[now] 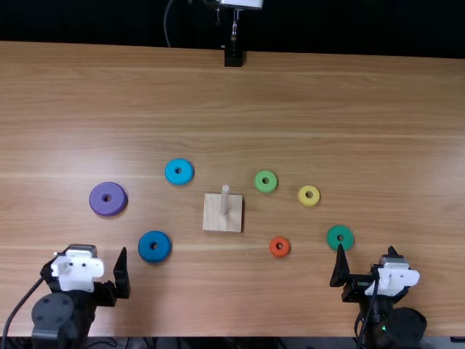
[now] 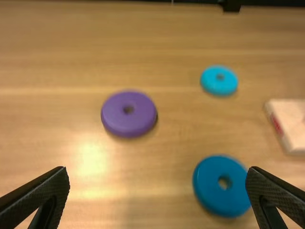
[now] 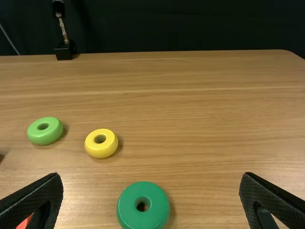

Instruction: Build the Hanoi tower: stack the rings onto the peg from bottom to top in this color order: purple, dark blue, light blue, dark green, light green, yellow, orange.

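My left gripper [image 1: 96, 256] stands open at the near left; in its wrist view the left gripper [image 2: 158, 176] has nothing between its fingers. Also open is my right gripper [image 1: 368, 258], near the dark green ring [image 1: 340, 237]; its wrist view has the right gripper [image 3: 151, 179] with that ring [image 3: 142, 215] between and beyond the fingers. The bare peg [image 1: 224, 198] rises from a square wooden base [image 1: 213, 222]. Left of it lie the purple [image 1: 108, 198], light blue [image 1: 179, 171] and dark blue [image 1: 154, 246] rings; right of it, light green [image 1: 266, 182], yellow [image 1: 308, 195] and orange [image 1: 280, 246].
The wooden table [image 1: 349, 102] stretches beyond the rings to its far edge. A small black stand [image 1: 233, 57] is at that far edge. Cables lie beside the left arm's base.
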